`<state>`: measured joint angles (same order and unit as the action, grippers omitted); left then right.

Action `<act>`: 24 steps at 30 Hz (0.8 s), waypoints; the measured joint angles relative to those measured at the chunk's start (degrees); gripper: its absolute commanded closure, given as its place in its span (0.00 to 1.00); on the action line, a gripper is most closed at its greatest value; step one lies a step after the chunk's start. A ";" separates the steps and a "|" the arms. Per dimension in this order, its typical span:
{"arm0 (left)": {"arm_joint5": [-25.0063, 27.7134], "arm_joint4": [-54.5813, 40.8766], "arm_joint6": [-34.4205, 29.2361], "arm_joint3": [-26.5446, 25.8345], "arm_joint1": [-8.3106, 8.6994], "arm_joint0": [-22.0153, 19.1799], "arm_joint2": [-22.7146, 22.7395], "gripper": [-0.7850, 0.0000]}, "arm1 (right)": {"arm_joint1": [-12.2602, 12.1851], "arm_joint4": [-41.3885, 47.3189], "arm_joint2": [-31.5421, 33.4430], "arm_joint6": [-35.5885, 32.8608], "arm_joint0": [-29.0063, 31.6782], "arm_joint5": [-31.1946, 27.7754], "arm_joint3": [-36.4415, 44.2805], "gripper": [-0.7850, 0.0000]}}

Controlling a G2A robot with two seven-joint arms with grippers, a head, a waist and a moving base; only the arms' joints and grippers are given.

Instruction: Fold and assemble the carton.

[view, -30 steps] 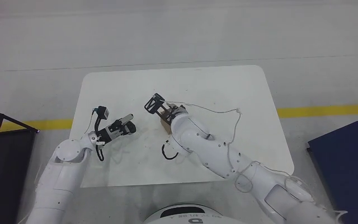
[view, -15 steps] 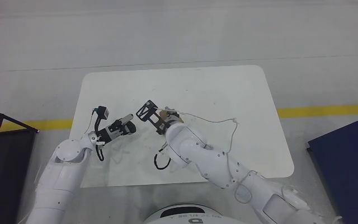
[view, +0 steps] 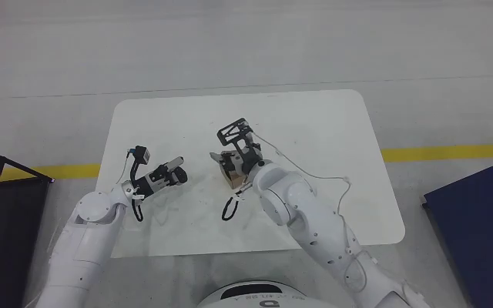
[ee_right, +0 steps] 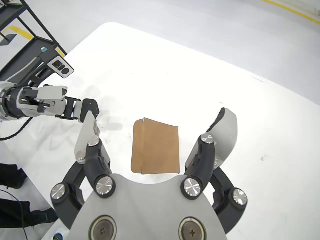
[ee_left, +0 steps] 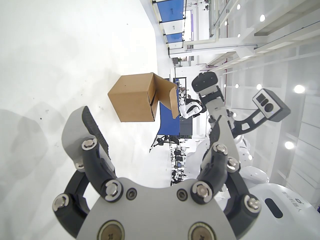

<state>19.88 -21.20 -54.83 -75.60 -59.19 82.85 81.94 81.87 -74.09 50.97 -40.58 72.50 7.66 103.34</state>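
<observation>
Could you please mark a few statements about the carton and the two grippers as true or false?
1. The carton rests on the white table. True.
2. The right gripper is shut on the carton. False: it is open and sits over the carton.
3. One flap of the carton stands open. True.
4. The left gripper holds the carton. False: it is open, with bare table between it and the carton.
</observation>
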 measured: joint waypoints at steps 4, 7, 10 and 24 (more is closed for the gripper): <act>0.00 0.00 0.00 0.00 0.00 0.00 0.00 0.00 | -0.03 -0.09 -0.05 -0.62 -0.42 -2.34 -1.55 0.71; 0.00 0.00 0.00 0.00 0.00 0.00 0.00 0.00 | -0.15 -0.49 -0.04 -1.57 -0.30 -4.07 -1.75 0.74; 0.00 0.00 0.00 0.00 0.00 0.00 0.00 0.00 | -0.31 -0.94 0.33 -2.12 0.30 -4.93 -1.35 0.79; 0.00 0.00 0.00 0.00 0.00 0.00 0.00 0.00 | -0.97 -2.28 1.18 -1.99 3.74 -7.32 -0.23 0.74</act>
<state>19.88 -21.20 -54.83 -75.60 -59.19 82.85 81.94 80.90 -76.37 52.15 -42.57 76.25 0.34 103.11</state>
